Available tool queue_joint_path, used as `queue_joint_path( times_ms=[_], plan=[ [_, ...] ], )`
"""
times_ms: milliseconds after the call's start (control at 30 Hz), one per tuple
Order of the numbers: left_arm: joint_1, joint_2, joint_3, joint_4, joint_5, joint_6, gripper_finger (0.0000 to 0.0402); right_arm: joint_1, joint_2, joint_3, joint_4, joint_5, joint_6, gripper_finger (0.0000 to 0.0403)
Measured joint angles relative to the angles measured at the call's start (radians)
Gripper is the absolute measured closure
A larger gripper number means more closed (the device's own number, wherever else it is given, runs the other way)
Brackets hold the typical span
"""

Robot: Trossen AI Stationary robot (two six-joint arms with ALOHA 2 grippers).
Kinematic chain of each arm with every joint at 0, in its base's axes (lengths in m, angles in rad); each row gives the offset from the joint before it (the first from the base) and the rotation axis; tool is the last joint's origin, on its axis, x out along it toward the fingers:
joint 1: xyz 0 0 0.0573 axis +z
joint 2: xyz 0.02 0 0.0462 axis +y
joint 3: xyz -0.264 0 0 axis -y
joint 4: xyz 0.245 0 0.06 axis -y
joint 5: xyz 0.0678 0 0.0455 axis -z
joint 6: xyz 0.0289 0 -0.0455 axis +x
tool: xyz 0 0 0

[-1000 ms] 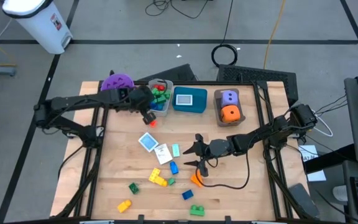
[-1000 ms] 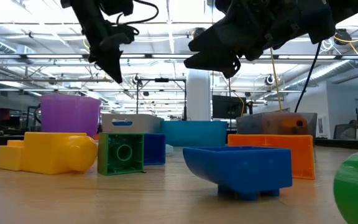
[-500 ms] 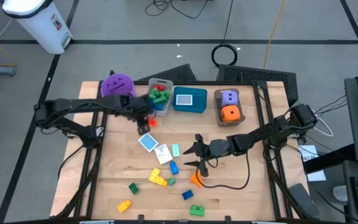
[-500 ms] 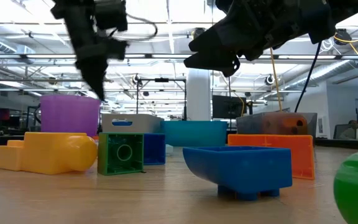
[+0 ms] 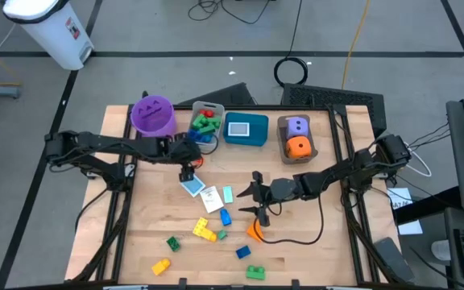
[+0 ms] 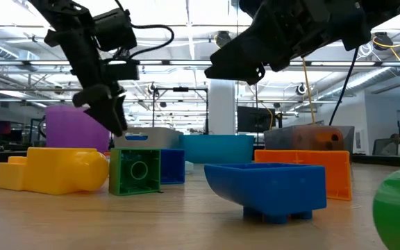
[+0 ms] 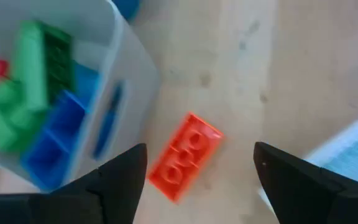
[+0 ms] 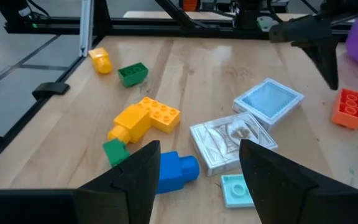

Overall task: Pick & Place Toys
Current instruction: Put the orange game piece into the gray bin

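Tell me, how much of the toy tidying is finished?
Partly done. The grey bin already holds green, blue and red bricks, and the brown bin holds both dice. Right now the left gripper hangs open over a red brick lying on the table beside that bin. The right gripper holds nothing. Cards and several bricks remain loose.

Three bins (image 5: 246,129) sit in a row along the worktop's (image 5: 312,242) back edge, with the bucket (image 5: 152,114) off to their left. One brick (image 7: 185,156) lies just in front of the leftmost bin. Cards (image 5: 192,186) sit mid-worktop, the other bricks (image 5: 205,232) scattered toward the front.
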Motion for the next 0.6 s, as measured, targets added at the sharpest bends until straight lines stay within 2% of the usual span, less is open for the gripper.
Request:
queue_joint_path(
  times_ms=[133, 433, 600],
  plan=[
    [0.000, 0.031, 0.000, 0.032, -0.024, 0.035, 0.0096, -0.002, 0.000, 0.000, -0.020, 0.000, 0.001, 0.0193],
    [0.000, 0.190, 0.000, 0.100, -0.007, 0.116, 0.0096, -0.002, 0.000, 0.000, -0.033, 0.000, 0.007, 0.0193],
    [0.012, 0.221, 0.000, 0.139, -0.006, 0.130, 0.0096, -0.002, 0.000, 0.000, -0.031, 0.000, 0.006, 0.0193]
  ],
)
